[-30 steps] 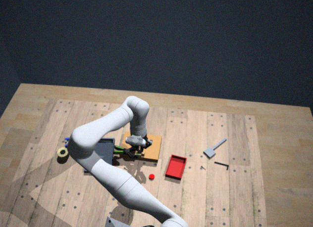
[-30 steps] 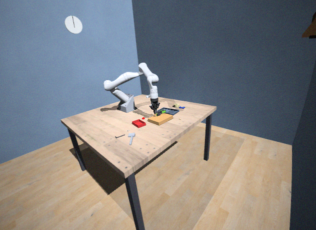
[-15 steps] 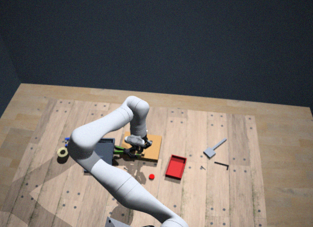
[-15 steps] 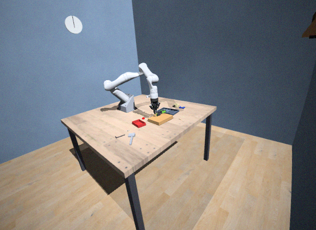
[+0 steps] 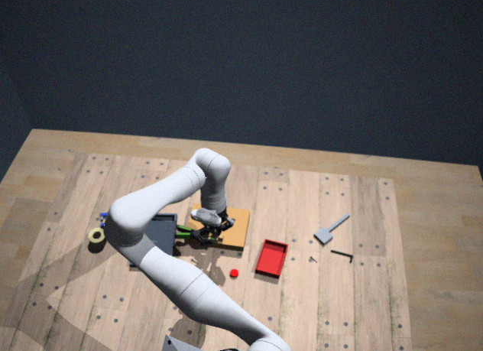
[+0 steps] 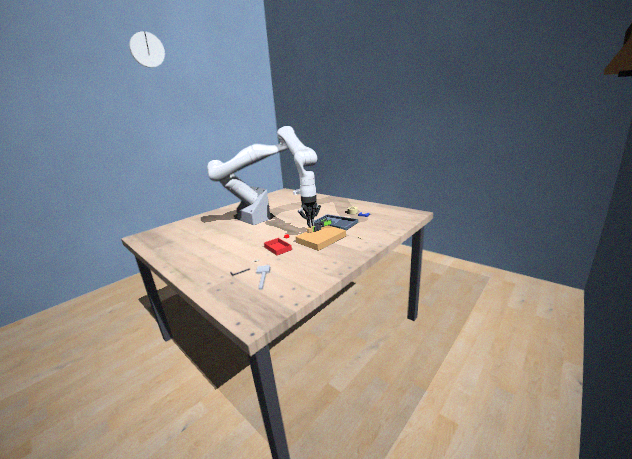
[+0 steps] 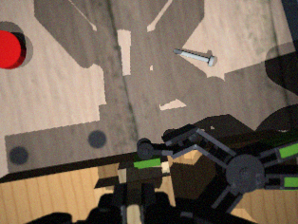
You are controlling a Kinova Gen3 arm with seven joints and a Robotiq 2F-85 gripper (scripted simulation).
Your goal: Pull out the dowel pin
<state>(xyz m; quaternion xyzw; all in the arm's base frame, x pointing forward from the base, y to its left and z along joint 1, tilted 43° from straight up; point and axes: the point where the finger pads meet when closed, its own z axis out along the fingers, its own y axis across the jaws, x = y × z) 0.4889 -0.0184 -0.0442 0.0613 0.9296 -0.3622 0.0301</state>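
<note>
My gripper (image 5: 215, 236) (image 6: 309, 226) (image 7: 134, 200) points down over the near edge of the orange bench board (image 5: 238, 228) (image 6: 321, 237) (image 7: 57, 199). It is shut on the pale dowel pin (image 7: 134, 214), which shows as a strip between the fingers. The small wooden block (image 7: 122, 175) is below the fingertips, mostly shadowed and hidden. The black spring clamp (image 5: 182, 235) (image 7: 245, 173), with green handles, reaches in from the side; its visible jaw lies beside the block, near a green pad. The bench stop and any gap between it and the block cannot be made out.
A dark tray (image 5: 161, 232) (image 6: 347, 222) lies beside the board. A red bin (image 5: 271, 258) (image 6: 277, 246), red disc (image 5: 234, 273) (image 7: 9, 49), bolt (image 7: 195, 56), mallet (image 5: 323, 235) (image 6: 262, 269), hex key (image 5: 341, 253) and tape roll (image 5: 96, 235) lie around on the table.
</note>
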